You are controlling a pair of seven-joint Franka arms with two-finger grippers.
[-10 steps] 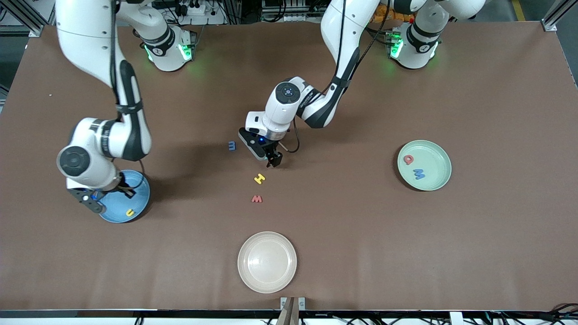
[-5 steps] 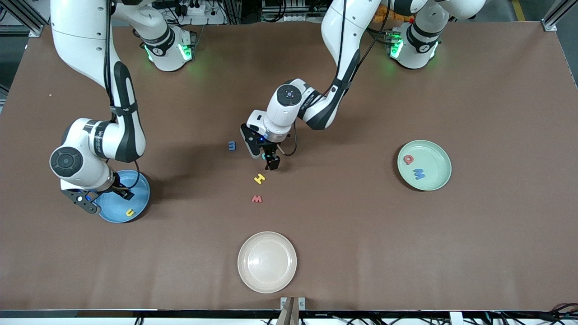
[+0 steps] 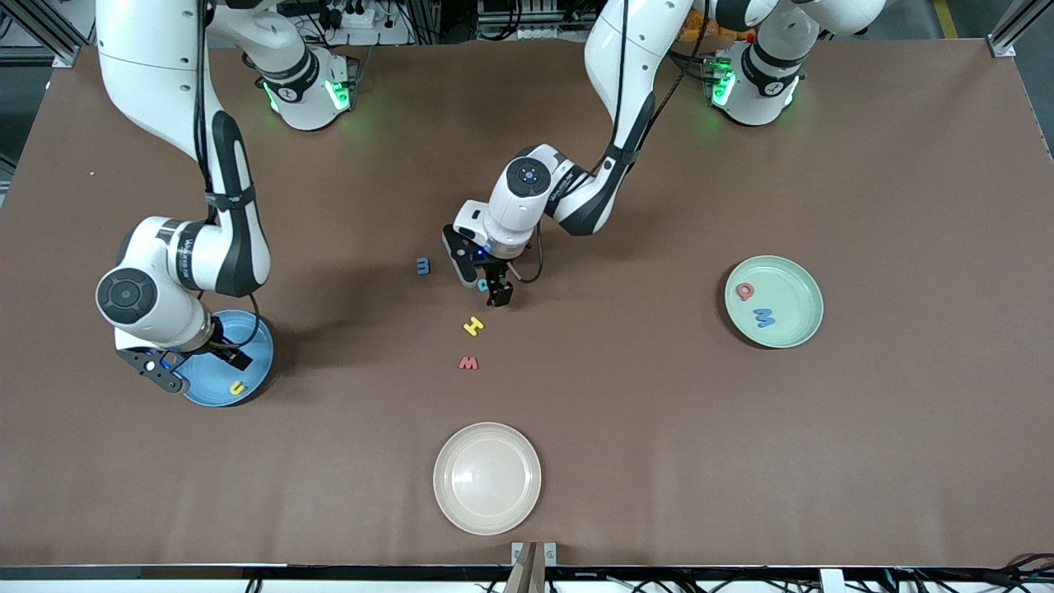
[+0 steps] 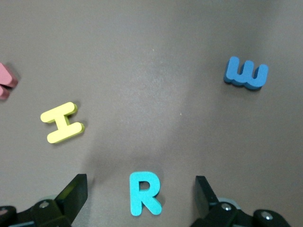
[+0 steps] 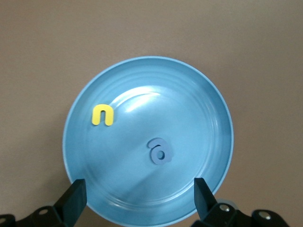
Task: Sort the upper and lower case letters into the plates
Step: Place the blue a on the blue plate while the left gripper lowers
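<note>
My left gripper (image 3: 493, 291) hangs open low over the middle of the table, its fingers either side of a teal R (image 4: 144, 193) without touching it. A yellow H (image 3: 473, 326) and a red w (image 3: 468, 362) lie nearer the front camera. A blue m (image 3: 423, 265) lies beside the gripper, toward the right arm's end. My right gripper (image 5: 139, 201) stands open and empty above the sky blue plate (image 3: 249, 369). A yellow u (image 5: 102, 115) and a blue a (image 5: 159, 151) lie in that plate. The mint green plate (image 3: 792, 287) holds a red Q (image 3: 745, 290) and a blue W (image 3: 764, 317).
A cream-white plate (image 3: 487, 478) sits empty near the table's front edge, nearer the front camera than the loose letters. Brown tabletop stretches between the loose letters and each coloured plate.
My right gripper has opened over the sky blue plate, and the blue a now lies in it. The left wrist has turned slightly above the teal R.
</note>
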